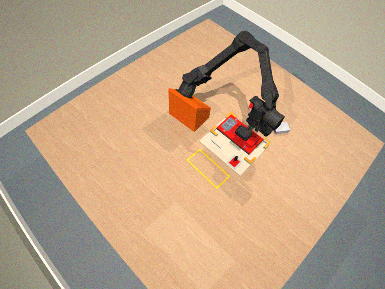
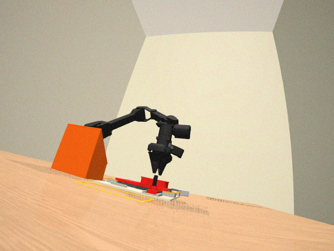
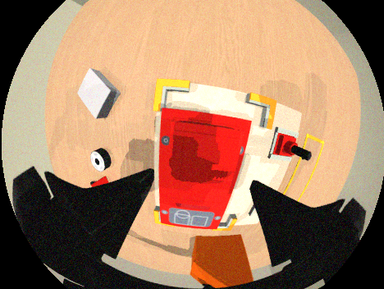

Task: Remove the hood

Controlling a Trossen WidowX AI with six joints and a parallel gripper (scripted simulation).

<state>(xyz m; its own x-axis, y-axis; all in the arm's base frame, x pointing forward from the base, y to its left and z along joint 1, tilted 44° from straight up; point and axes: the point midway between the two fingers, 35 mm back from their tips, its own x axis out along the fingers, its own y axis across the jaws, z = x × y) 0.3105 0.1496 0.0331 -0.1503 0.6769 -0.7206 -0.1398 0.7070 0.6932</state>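
The red toy car [image 1: 229,125] [image 2: 146,182] [image 3: 203,133] lies flat on a cream board [image 1: 217,146] [image 3: 218,95] with orange corner brackets. Its hood is still on it; in the wrist view it shows as a wide red panel. My gripper [image 1: 244,133] [image 2: 158,171] [image 3: 204,181] is open and empty. It points straight down a short way above the middle of the car, with one finger on each side of it. The marked area is a yellow rectangle [image 1: 193,154] [image 2: 108,191] on the table, just in front of the board.
A small red switch with a black knob [image 1: 235,160] [image 3: 289,145] sits on the board's corner nearest the rectangle. The orange arm base [image 1: 186,108] [image 2: 78,151] stands behind the board. A white block [image 1: 282,127] [image 3: 98,94] and a small wheel piece [image 3: 99,158] lie beyond the car.
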